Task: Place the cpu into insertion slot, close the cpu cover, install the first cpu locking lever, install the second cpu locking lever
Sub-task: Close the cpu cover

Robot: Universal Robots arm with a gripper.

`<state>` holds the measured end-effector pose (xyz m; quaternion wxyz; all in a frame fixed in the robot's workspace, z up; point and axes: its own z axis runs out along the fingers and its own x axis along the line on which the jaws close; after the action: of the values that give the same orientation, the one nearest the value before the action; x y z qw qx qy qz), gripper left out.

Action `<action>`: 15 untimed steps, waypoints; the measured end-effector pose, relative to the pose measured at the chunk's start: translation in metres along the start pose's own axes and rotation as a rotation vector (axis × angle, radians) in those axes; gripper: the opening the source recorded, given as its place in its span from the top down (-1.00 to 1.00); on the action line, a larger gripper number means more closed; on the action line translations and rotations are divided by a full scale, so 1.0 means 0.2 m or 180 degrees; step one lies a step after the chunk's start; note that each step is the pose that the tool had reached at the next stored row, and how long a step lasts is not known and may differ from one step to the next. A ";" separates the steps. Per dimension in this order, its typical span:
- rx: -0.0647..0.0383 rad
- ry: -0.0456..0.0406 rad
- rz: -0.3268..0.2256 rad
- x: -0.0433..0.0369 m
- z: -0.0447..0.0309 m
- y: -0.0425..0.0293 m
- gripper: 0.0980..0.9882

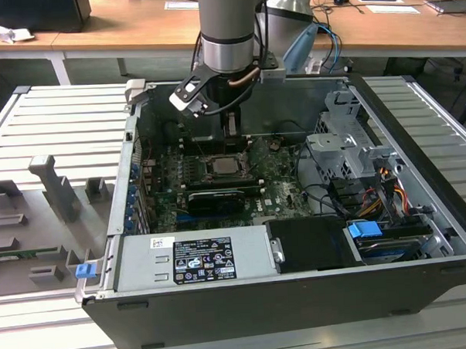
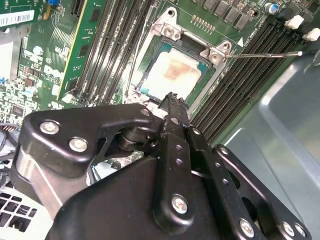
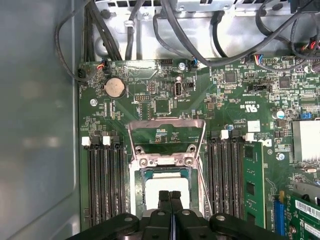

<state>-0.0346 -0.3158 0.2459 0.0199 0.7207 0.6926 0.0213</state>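
Pressed together on nothing, the claw (image 3: 170, 195) hangs with its tips over the near edge of the cpu (image 3: 167, 182), which lies flat in its socket on the green motherboard (image 3: 150, 105); whether the tips touch the chip I cannot tell. Just past the chip the cpu cover (image 3: 167, 123) stands flipped up on its hinge, with the board showing through its cut-out centre. A thin wire locking lever (image 3: 202, 185) runs beside the socket, and in the second wrist view it angles away across the memory slots (image 3: 102, 185). These black slots flank the socket on both sides, and a green memory stick (image 3: 254, 185) sits in one of them. Beyond the raised cover are a coin battery (image 3: 114, 88) and a tangle of black cables (image 3: 170, 25). In the exterior view the arm (image 1: 226, 28) drops in from 12 o'clock. Taking the chip as the centre, the black graphics card (image 1: 216, 198) lies close at 6 o'clock, the drive cage (image 1: 344, 150) at 3 o'clock, and the power supply (image 1: 194, 257) at about 7 o'clock against the case wall (image 1: 246, 305). Outside the case, at 9 o'clock, grey fixtures (image 1: 56, 190) stand on the ribbed tabletop (image 1: 60, 112).
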 end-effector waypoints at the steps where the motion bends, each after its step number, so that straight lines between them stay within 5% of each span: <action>1: 0.0000 0.0000 0.0000 0.001 -0.003 0.000 0.98; 15: 0.0000 -0.0007 0.0000 0.014 -0.065 0.032 0.98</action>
<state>-0.0290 -0.3132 0.2593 0.0206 0.7207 0.6926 0.0206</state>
